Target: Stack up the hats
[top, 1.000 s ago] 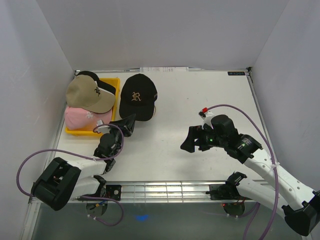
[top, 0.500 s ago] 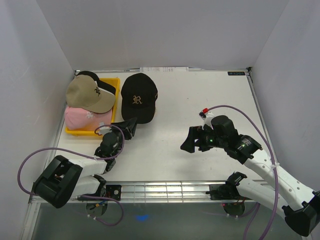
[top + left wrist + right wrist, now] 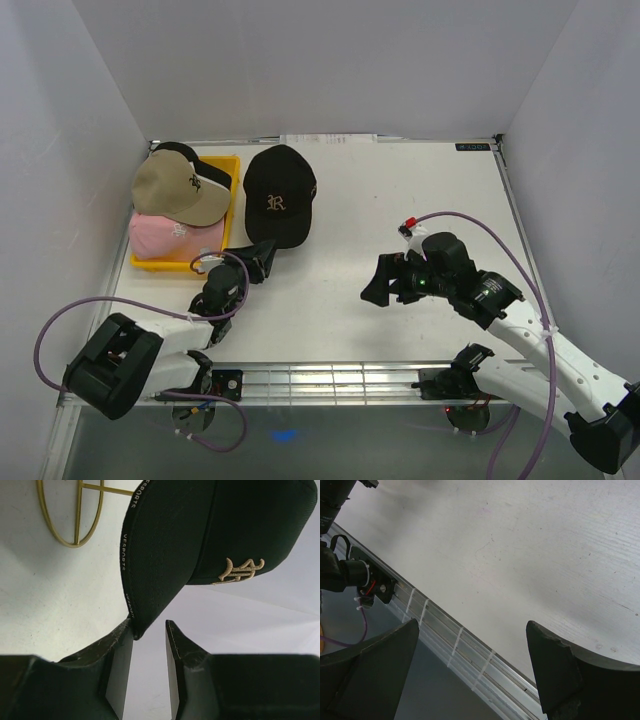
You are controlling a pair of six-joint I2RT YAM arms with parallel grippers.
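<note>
A black cap with a gold "R" [image 3: 278, 195] sits on a gold wire stand, brim toward me. In the left wrist view its brim [image 3: 165, 555] hangs just ahead of my jaws. My left gripper [image 3: 263, 256] [image 3: 149, 624] is open by a narrow gap, and the brim's edge touches the left fingertip [image 3: 125, 630]. A tan cap [image 3: 178, 187], a pink cap [image 3: 172, 233] and another black cap [image 3: 190, 154] sit piled in the yellow tray [image 3: 229, 166]. My right gripper [image 3: 378, 284] [image 3: 472, 627] is wide open and empty.
A gold wire stand [image 3: 70, 515] rests on the table under the black cap. The metal rail of the table's front edge [image 3: 445, 635] runs under the right gripper. White walls close in the table on three sides.
My left gripper has moved down a little, and the black cap has shifted slightly. The right arm has barely moved.
</note>
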